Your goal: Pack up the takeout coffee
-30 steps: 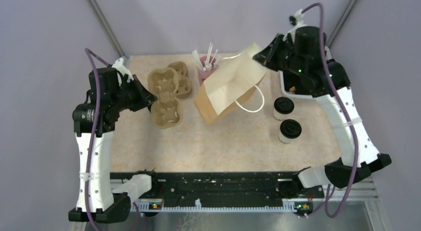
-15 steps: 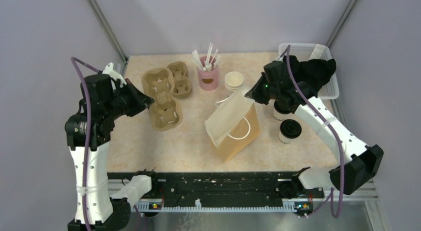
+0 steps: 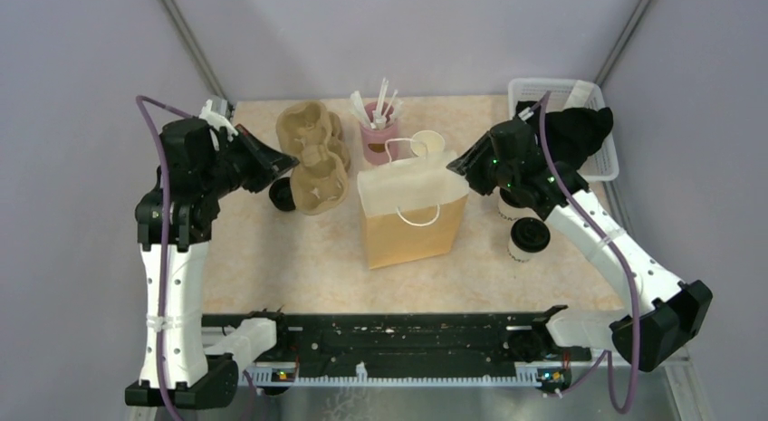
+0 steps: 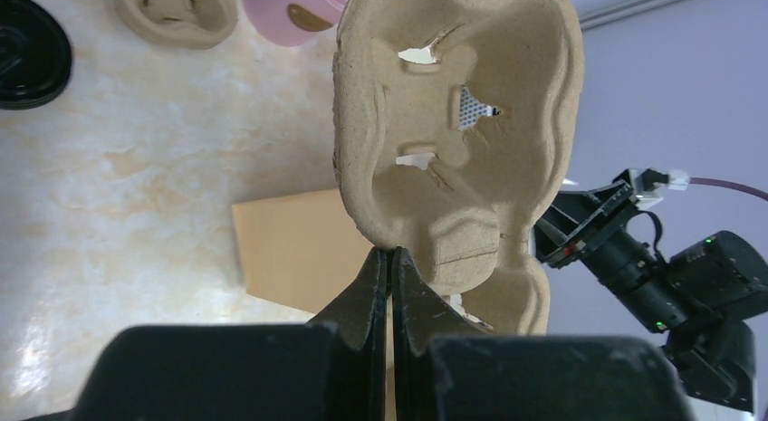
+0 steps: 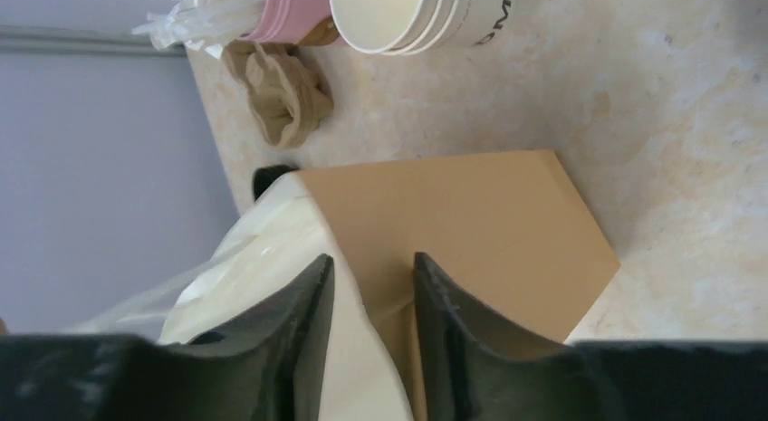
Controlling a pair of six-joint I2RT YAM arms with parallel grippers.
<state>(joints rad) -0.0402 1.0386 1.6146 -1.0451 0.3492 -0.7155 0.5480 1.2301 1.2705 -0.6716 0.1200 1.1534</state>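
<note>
Left gripper pinches carrier edge; right gripper (parted) straddles bag rim.

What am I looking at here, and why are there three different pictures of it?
These are two robot arms bolted to a table's near edge. The top view looks down from above and behind the arms. The other two views come from a camera on each wrist. The left fingers are pinched shut on a lifted pulp cup carrier. The right fingers stand apart at the rim of a standing brown paper bag. On the table are two lidded coffee cups, a loose black lid, a stack of empty cups, a pink cup of white sticks and a white basket.
</note>
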